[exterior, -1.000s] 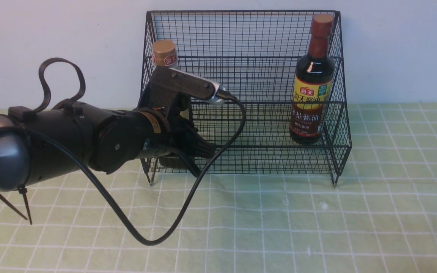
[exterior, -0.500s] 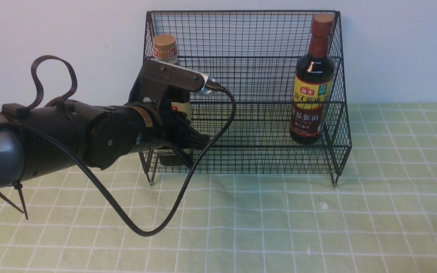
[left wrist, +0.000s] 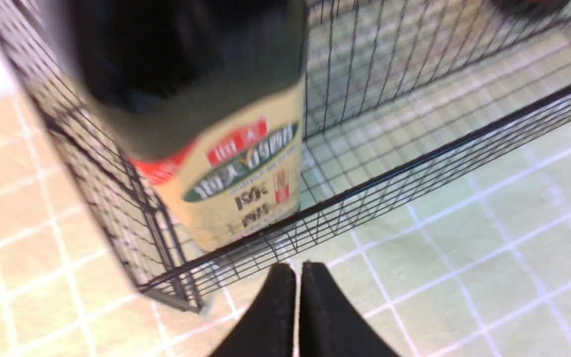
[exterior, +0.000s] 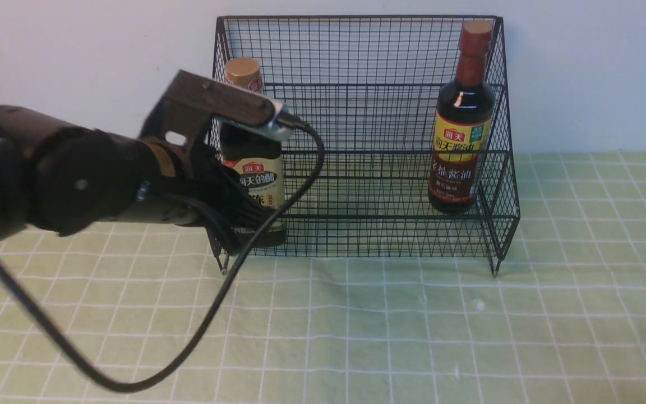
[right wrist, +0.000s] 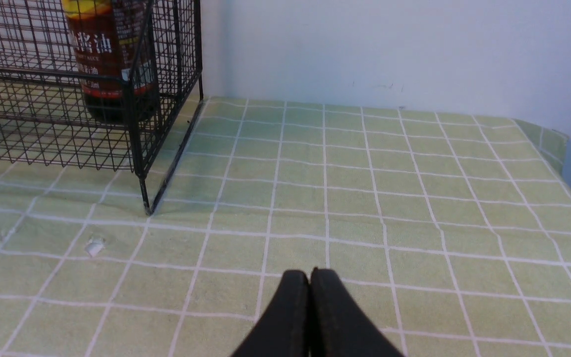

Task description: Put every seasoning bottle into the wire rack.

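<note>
— Where are the bottles?
— Both stand in the wire rack (exterior: 368, 134): the gold-capped bottle (exterior: 253, 168) at its left end, beige label with a red tag and green band; the red-capped bottle (exterior: 462, 120) at its right end, label yellow and red, Chinese characters.
— And the claws?
— The left claw (left wrist: 297, 277) is pressed shut, empty, just outside the rack's front edge. The right claw (right wrist: 309, 280), likewise shut, hangs over the green checked counter (right wrist: 365, 198).

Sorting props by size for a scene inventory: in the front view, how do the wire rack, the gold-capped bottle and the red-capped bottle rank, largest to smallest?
1. wire rack, by far the largest.
2. red-capped bottle, taller.
3. gold-capped bottle, shorter; its lower part is partly hidden by the left arm, so the margin is unsure.
</note>
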